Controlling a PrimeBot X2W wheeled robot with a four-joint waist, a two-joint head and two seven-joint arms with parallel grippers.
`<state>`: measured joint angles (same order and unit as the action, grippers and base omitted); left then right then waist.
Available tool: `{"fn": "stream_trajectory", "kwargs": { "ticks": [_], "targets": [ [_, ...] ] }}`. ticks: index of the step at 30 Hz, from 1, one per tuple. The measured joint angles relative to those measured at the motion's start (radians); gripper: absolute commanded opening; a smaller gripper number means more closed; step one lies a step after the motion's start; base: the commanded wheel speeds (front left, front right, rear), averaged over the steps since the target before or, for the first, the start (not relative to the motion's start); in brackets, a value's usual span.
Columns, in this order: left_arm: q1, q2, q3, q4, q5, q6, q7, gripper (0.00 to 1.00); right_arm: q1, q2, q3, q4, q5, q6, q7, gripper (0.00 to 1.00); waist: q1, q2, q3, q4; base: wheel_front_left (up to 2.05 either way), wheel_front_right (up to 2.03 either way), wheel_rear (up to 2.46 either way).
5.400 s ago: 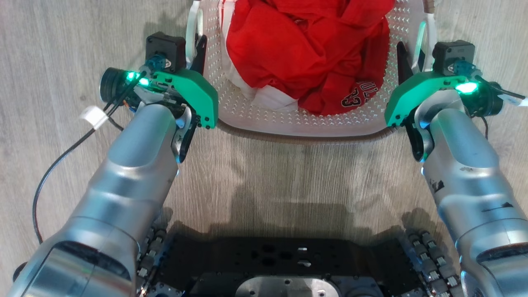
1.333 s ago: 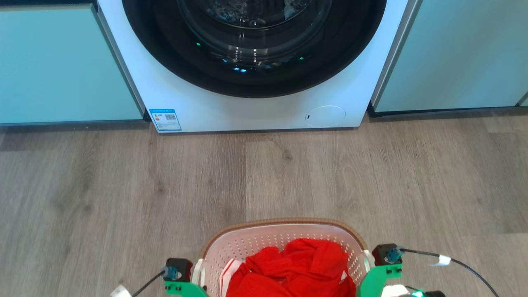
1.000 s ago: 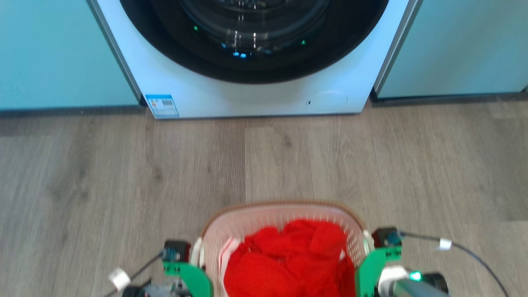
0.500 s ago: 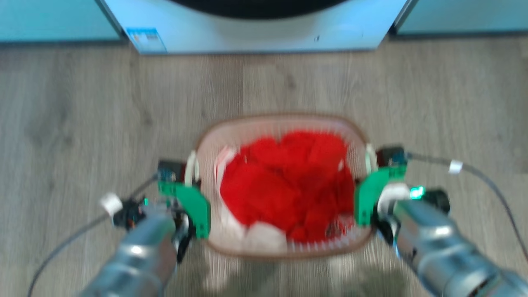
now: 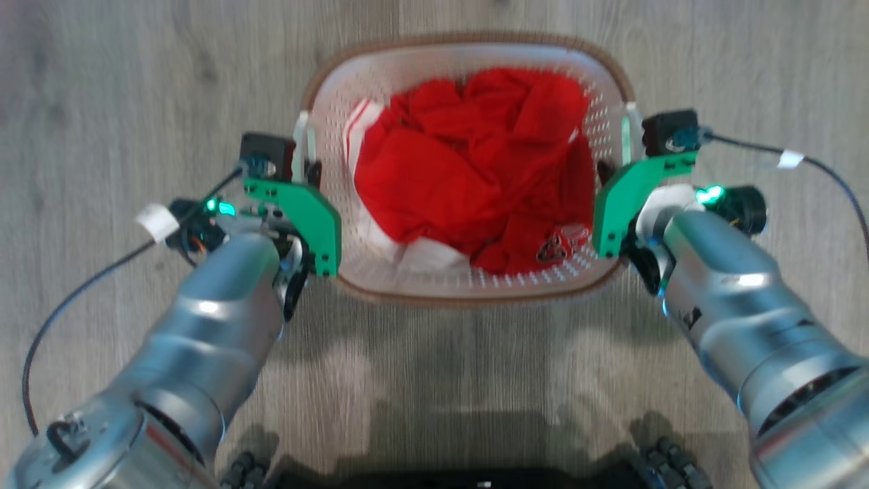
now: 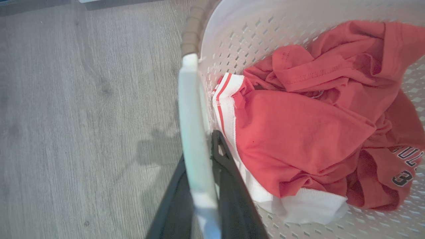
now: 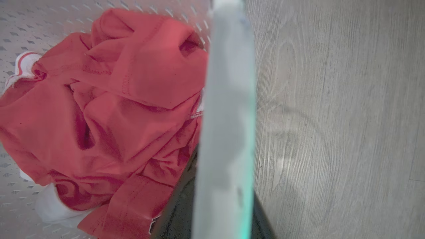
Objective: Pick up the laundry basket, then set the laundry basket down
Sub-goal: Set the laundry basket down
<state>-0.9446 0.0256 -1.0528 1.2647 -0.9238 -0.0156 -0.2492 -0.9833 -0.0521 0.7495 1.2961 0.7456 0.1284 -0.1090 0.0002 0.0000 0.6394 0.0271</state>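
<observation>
The laundry basket [image 5: 468,288], white with perforated walls and a brown rim, sits between my two arms in the head view. My left gripper [image 5: 311,173] is shut on its left white handle [image 5: 303,139]. My right gripper [image 5: 606,168] is shut on the right handle [image 5: 629,125]. In the left wrist view the pale handle [image 6: 195,132] runs between my dark fingers [image 6: 229,179]. The right wrist view shows the other handle [image 7: 229,109] clamped the same way. Whether the basket touches the floor I cannot tell.
A red garment with white trim [image 5: 475,163] fills the basket. Grey wood-look floor [image 5: 102,88] surrounds it on all sides. Black cables [image 5: 75,299] trail from both wrists. My dark wheeled base [image 5: 475,479] lies along the bottom edge of the head view.
The head camera has tilted down, so the washer has left the picture and both forearms have come into it. Both grippers keep hold of the basket handles.
</observation>
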Motion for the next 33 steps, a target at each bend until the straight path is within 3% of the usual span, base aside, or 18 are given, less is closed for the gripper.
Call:
{"fn": "stream_trajectory", "kwargs": {
  "ticks": [14,26,33],
  "targets": [
    [-0.085,0.001,0.052,-0.035,0.063,0.016,0.000,0.00,-0.063,-0.008,-0.199,-0.004,-0.191,0.000,-0.013,0.00,0.0000,0.0000,0.190,0.013,0.00,0.00,0.00],
    [-0.107,-0.003,0.078,-0.048,0.113,0.015,0.000,0.00,-0.082,-0.006,-0.321,-0.008,-0.325,0.000,-0.013,0.00,-0.0002,0.0000,0.249,0.027,0.00,0.00,0.00],
    [-0.107,-0.004,0.093,-0.049,0.124,0.015,0.000,0.00,-0.082,-0.006,-0.331,-0.010,-0.338,0.000,-0.013,0.00,-0.0002,0.0001,0.258,0.035,0.00,0.00,0.00]
  ]
}}
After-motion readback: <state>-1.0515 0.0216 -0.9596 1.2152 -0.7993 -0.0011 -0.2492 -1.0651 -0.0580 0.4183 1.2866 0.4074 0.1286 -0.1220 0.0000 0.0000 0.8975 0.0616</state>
